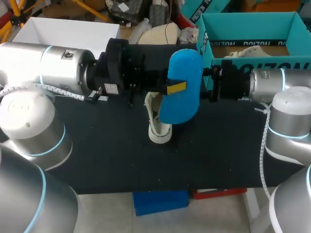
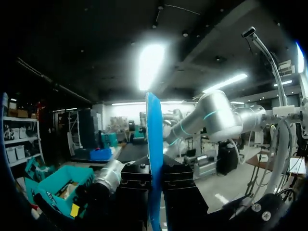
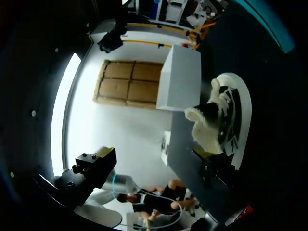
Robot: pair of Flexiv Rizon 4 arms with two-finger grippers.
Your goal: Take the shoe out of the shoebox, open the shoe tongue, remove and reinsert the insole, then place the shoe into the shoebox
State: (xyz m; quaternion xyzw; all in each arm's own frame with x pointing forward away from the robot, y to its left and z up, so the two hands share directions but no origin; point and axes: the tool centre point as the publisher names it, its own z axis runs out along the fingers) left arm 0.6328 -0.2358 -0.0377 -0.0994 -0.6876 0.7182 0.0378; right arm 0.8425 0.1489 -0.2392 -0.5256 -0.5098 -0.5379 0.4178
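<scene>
Pinching the blue insole (image 1: 183, 94) over the shoe (image 1: 158, 125) at the middle of the desk (image 1: 107, 145) with my left gripper (image 1: 174, 88), right gripper (image 3: 154, 166) spread and empty, I expect the unheld shoe may tip during reinsertion.

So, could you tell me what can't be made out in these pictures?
Head view: the blue insole hides part of the shoe and the left gripper's far finger.
Left wrist view: the insole is edge-on, its faces unseen.
Right wrist view: the shoe's inside is hidden by its fleecy lining.
</scene>
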